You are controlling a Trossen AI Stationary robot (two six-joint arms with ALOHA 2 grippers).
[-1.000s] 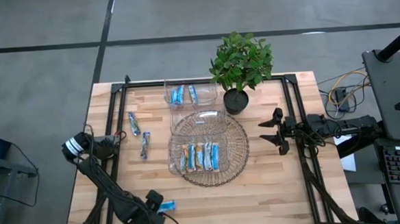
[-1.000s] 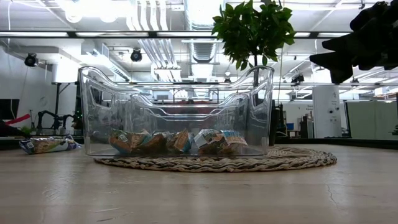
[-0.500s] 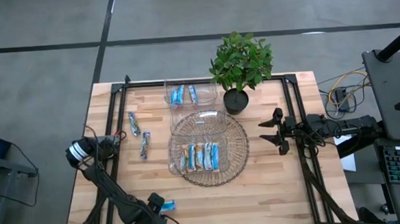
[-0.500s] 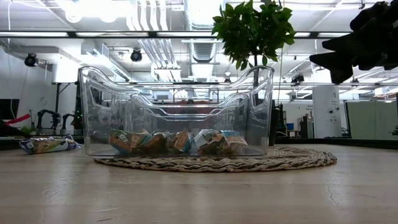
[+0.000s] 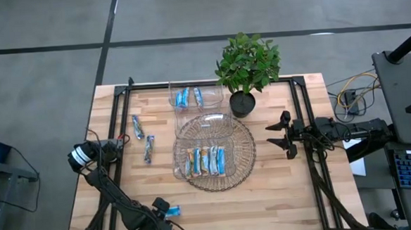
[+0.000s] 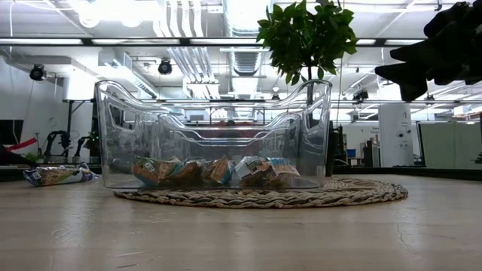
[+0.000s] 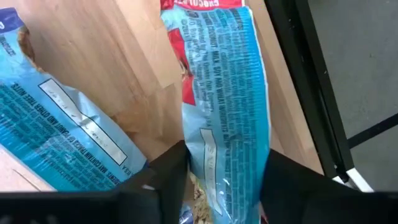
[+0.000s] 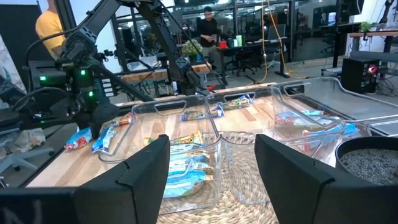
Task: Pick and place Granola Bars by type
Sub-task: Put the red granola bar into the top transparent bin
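Observation:
Near the table's near left corner, my left gripper (image 5: 161, 216) (image 7: 225, 168) points down over a blue-wrapped granola bar (image 7: 227, 106) (image 5: 172, 210) and is closing on it. A second blue bar (image 7: 56, 124) lies on the wood close beside it. Two more bars (image 5: 137, 125) (image 5: 149, 148) lie at the left. Several bars lie in a clear container (image 5: 204, 161) on a woven mat (image 5: 243, 152), and two more in a clear container (image 5: 188, 97) at the far edge. My right gripper (image 5: 284, 134) (image 8: 211, 174) waits open at the right, level above the table. My left gripper is closing its two fingers on the bar's two long sides (image 7: 194, 155), toward one end of the wrapper. The fingers come from above, pointing down, and lie across the bar. The bar lies flat on the table.
A potted plant (image 5: 248, 63) stands at the far edge beside the far container. Black frame rails (image 5: 301, 117) run along the table's left and right sides. Bare wood (image 5: 266, 203) lies near the front edge.
My left arm has sunk a little over the bars at the near left corner. The bars and containers lie where they were.

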